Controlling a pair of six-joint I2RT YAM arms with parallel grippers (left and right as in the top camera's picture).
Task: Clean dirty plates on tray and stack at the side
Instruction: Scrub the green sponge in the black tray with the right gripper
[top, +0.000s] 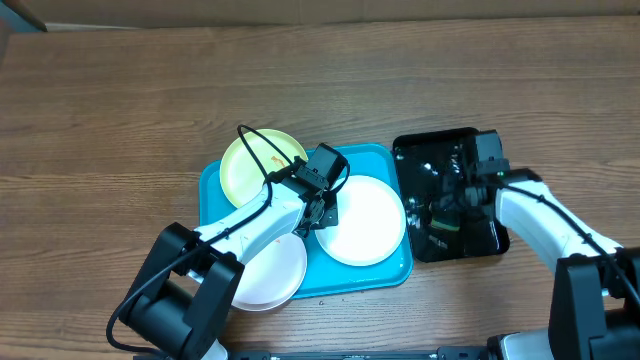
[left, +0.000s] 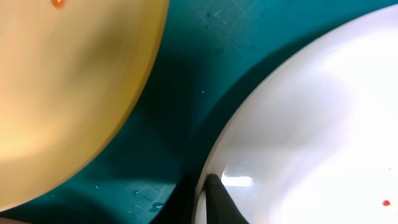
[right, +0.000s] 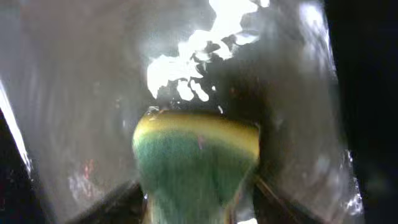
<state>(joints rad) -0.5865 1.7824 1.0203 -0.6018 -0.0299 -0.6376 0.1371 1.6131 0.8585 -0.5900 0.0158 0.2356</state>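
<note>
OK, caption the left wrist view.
Left jaws pinching round white plate by its rim on turquoise plastic tray, smeared pale yellow plate beside.

From above we see the worktop (top: 120, 100) in bright, even light, all sharp. In the left wrist view the yellow plate (left: 62, 93) is blurry, the white plate (left: 323, 112) glows very bright, and a dark shadow lies on the blue tray (left: 186, 74) between them. The right wrist view is dim and fuzzy, with white glare above the green sponge (right: 196, 168).
</note>
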